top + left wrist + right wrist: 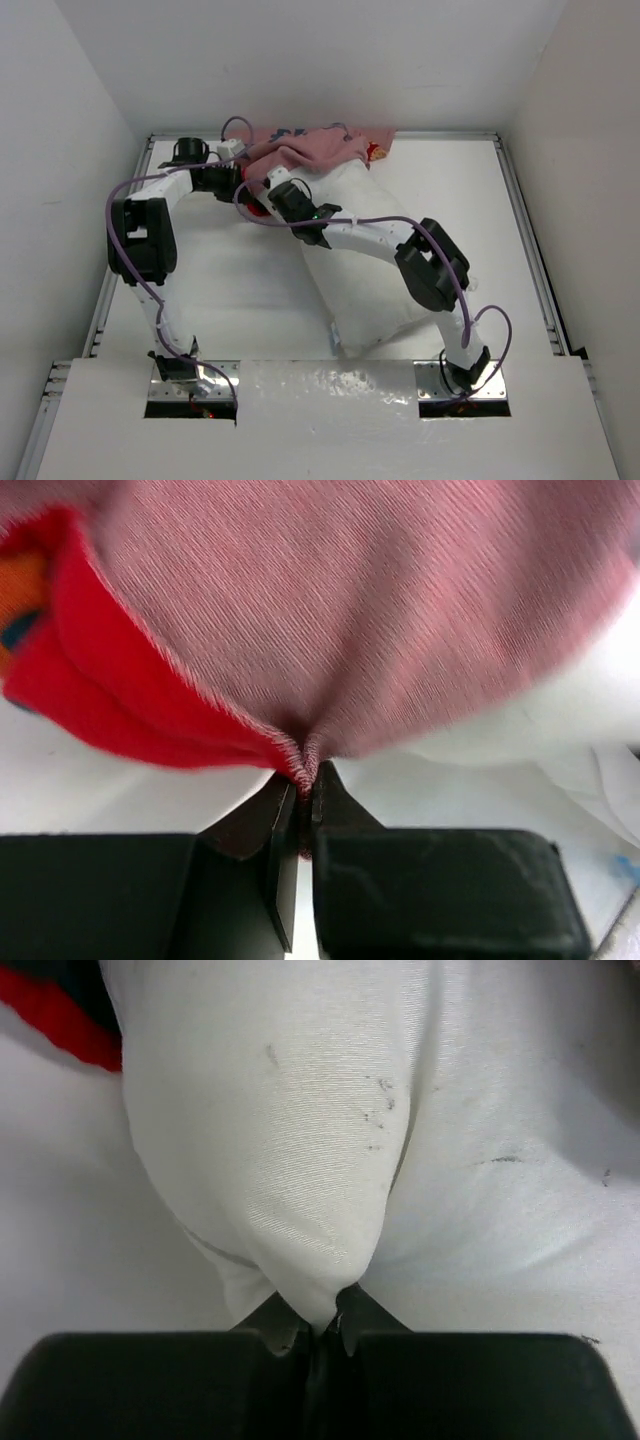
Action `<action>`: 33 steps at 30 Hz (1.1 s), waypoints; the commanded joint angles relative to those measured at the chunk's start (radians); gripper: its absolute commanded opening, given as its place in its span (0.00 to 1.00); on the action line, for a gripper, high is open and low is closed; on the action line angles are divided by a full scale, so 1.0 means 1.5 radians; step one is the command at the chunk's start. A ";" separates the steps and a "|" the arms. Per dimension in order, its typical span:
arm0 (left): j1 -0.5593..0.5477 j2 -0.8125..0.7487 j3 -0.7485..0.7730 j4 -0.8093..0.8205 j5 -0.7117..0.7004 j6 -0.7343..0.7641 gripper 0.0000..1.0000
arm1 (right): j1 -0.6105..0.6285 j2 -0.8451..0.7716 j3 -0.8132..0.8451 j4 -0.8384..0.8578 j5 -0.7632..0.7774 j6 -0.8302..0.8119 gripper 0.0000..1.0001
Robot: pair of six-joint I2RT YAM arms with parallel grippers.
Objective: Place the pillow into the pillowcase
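Observation:
The white pillow [365, 265] lies slanted from the table's near middle toward the far wall. Its far end reaches into the pillowcase [305, 152], whose pale pink inside shows bunched at the back. My left gripper [240, 178] is shut on the pillowcase's hem; in the left wrist view the pink and red fabric of the pillowcase [330, 630] is pinched at the left gripper [303, 778]. My right gripper [278, 190] is shut on a fold of the pillow's white cloth; in the right wrist view the pillow [300, 1160] bulges above the right gripper [323, 1327].
White walls close in the table on the left, right and far sides. A metal rail [530, 260] runs along the right edge. Purple cables [130, 270] loop beside both arms. A red strip of pillowcase [60, 1020] shows at the upper left of the right wrist view.

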 commanded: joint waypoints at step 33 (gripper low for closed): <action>-0.004 -0.161 0.083 -0.553 0.150 0.463 0.59 | -0.039 0.004 0.090 0.256 -0.181 0.193 0.96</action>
